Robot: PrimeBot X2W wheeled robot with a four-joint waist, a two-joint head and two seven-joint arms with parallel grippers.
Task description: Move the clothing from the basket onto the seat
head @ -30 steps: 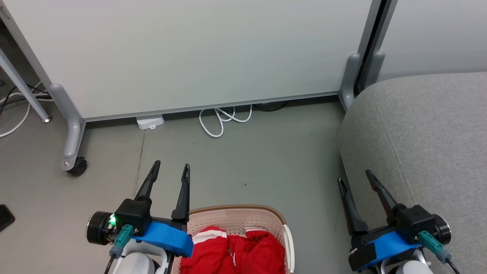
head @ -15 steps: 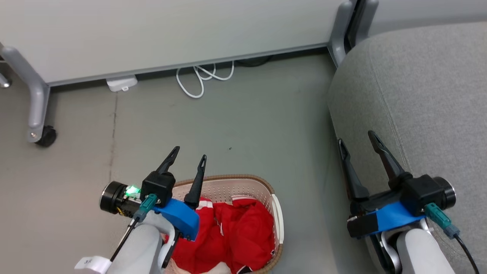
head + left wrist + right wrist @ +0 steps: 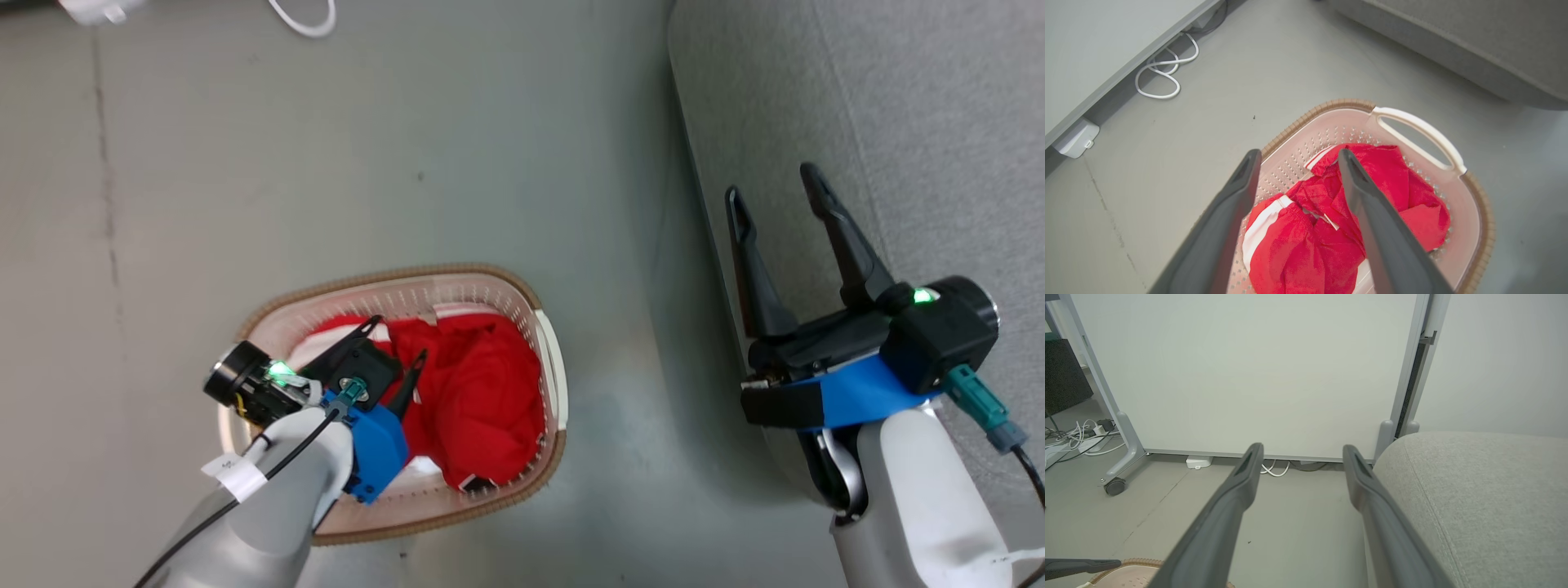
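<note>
floor: grey floor (image 3: pixel 490 122) is carrying the scene, with a thin crack line running down its left side.
change: head camera is now looking much steeper down, so the whole view has shifted. The partition (image 3: pixel 1249 375) has slid off the top of the head view and the basket (image 3: pixel 392 276) is now showing whole.
left gripper (image 3: pixel 400 336): has moved from the basket's far rim to over the clothing (image 3: pixel 482 384). Fingers are standing apart and gripping nothing, tips pointing down at the fabric. Contact: cannot tell.
right gripper (image 3: pixel 770 181): still spread wide and empty, hanging at the front edge of the seat (image 3: pixel 898 98), one finger over floor and one over cushion.
basket: one, sitting on the floor left of the seat and apart from it, cream handle (image 3: pixel 1417 130) facing the seat.
clothing: lying bunched inside the basket, red with white stripes. Separate pieces: cannot count.
seat: one, light grey, seam running along the cushion.
writing: small tag (image 3: pixel 1327 218) in the heap and black-and-white patch (image 3: pixel 478 483) at its near edge, neither readable.
far: one looped white cable (image 3: pixel 1163 77), one white box (image 3: pixel 1075 139), and one castor (image 3: pixel 1114 486) under the partition leg.
</note>
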